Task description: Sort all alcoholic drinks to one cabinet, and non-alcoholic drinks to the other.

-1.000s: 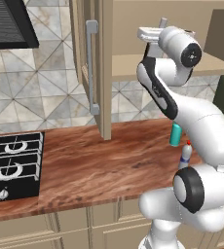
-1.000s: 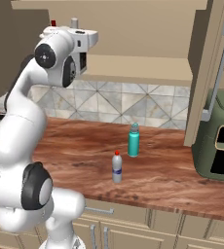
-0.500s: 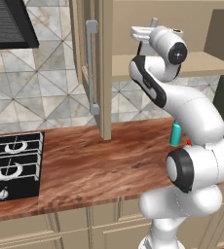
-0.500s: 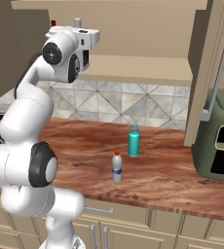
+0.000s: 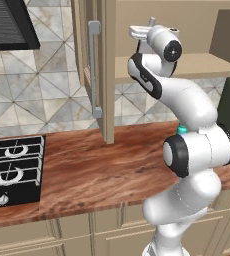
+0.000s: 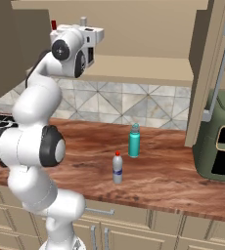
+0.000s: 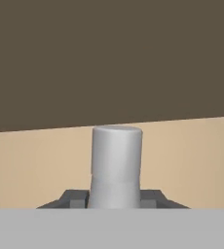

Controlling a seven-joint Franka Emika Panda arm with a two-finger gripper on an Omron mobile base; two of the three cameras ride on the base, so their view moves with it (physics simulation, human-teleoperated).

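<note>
Claw: the claw (image 7: 115, 197) is clamped on the long-necked bottle (image 7: 116, 165), whose pale grey neck stands up between the finger tips; from the right base view the neck pokes up just above the hand at shelf height
Change: over the last second the arm's elbow and lower links have swung round, while the hand has kept close to the same spot at the open cabinet (image 6: 148, 68), edging slightly up and in
Shelf: a red-capped bottle (image 6: 54, 24) already stands behind the hand, only its cap visible
Surface: the teal bottle (image 6: 134, 142) and the small blue-labelled bottle (image 6: 117, 168) stand upright near each other on the surface (image 6: 173, 171), untouched
Meaning: the arm looks to be lining up to set this alcoholic bottle down beside the red-capped one; it is not yet released
Left to do: both soft drinks probably go to the other cabinet
</note>
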